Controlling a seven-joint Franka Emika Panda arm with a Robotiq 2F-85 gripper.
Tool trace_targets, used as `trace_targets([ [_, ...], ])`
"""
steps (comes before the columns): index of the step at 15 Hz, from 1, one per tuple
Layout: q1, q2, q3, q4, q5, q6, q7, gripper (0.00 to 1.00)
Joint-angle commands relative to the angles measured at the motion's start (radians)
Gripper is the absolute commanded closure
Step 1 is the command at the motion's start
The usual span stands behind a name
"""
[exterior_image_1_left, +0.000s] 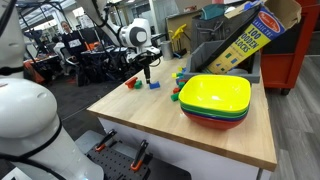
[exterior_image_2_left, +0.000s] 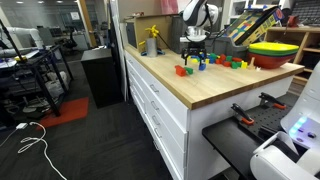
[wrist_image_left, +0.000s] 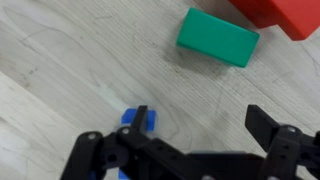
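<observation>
In the wrist view my gripper (wrist_image_left: 200, 120) is open above the bare wooden tabletop (wrist_image_left: 70, 70), with nothing between its fingers. A small blue block (wrist_image_left: 129, 118) lies right by one fingertip, partly hidden behind it. Further off are a green block (wrist_image_left: 218, 38) and, at the frame's corner, a red block (wrist_image_left: 282, 12). In both exterior views the gripper (exterior_image_1_left: 146, 68) (exterior_image_2_left: 193, 56) hangs just above the table among scattered coloured blocks, close to a blue block (exterior_image_1_left: 154, 85) and a red block (exterior_image_1_left: 131, 83).
A stack of bowls with a yellow one on top (exterior_image_1_left: 215, 95) (exterior_image_2_left: 275, 50) stands on the table. Behind it a tilted blocks box (exterior_image_1_left: 245, 45) leans on a dark bin. A yellow object (exterior_image_2_left: 152, 40) stands at the table's far end. Green blocks (exterior_image_1_left: 180, 76) lie near the bowls.
</observation>
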Motion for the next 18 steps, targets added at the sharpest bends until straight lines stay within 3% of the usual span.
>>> trace_targets([
  [1,0.008,0.033,0.005,0.025,-0.002,0.014,-0.027,0.00],
  [9,0.052,0.110,-0.004,0.114,-0.066,-0.024,-0.017,0.00],
  [18,0.096,0.069,-0.030,0.182,-0.221,-0.187,0.053,0.00],
])
